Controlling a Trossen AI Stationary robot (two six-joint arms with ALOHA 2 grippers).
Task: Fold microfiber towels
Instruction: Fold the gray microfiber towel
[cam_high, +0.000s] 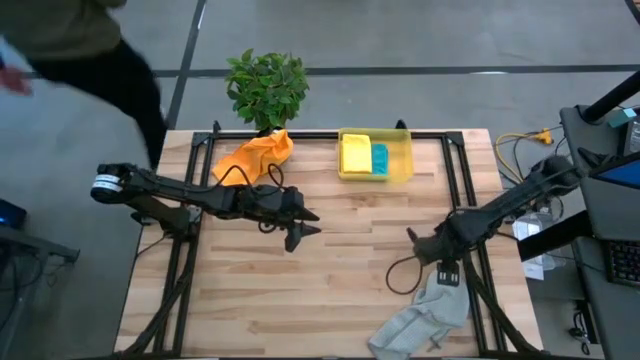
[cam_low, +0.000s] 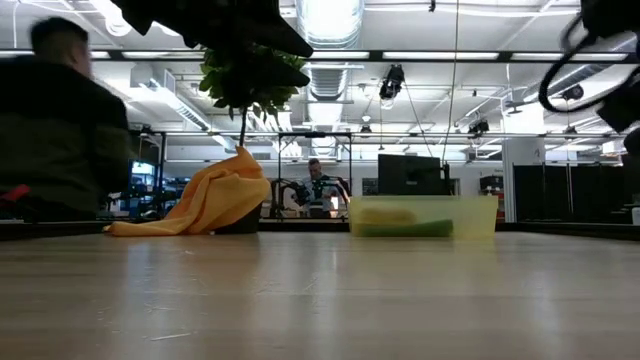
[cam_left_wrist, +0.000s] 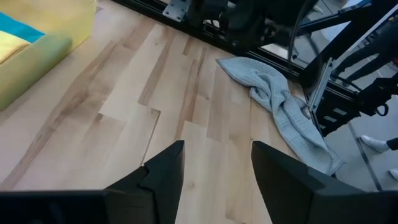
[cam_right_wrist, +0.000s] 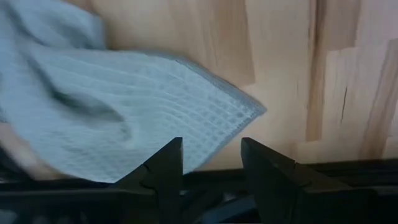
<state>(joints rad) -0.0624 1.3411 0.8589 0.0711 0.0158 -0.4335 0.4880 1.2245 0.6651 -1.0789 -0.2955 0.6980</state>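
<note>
A light grey towel (cam_high: 425, 315) lies crumpled at the table's near right corner. My right gripper (cam_right_wrist: 211, 165) points down just above one of its corners (cam_right_wrist: 249, 112), open, with nothing between its fingers (cam_high: 447, 272). My left gripper (cam_left_wrist: 214, 168) hovers open over the bare table middle (cam_high: 300, 228). An orange towel (cam_high: 256, 155) is heaped at the far left against a plant pot (cam_low: 200, 200). A yellow towel (cam_high: 356, 155) and a teal towel (cam_high: 380, 158) lie folded in the yellow plastic bin (cam_high: 402, 160).
A potted plant (cam_high: 266, 88) stands at the far edge behind the orange towel. Black frame rails (cam_high: 465, 180) run along both table sides. A black cable loop (cam_high: 400, 275) lies beside the right gripper. A person (cam_high: 80, 40) stands beyond the far left corner.
</note>
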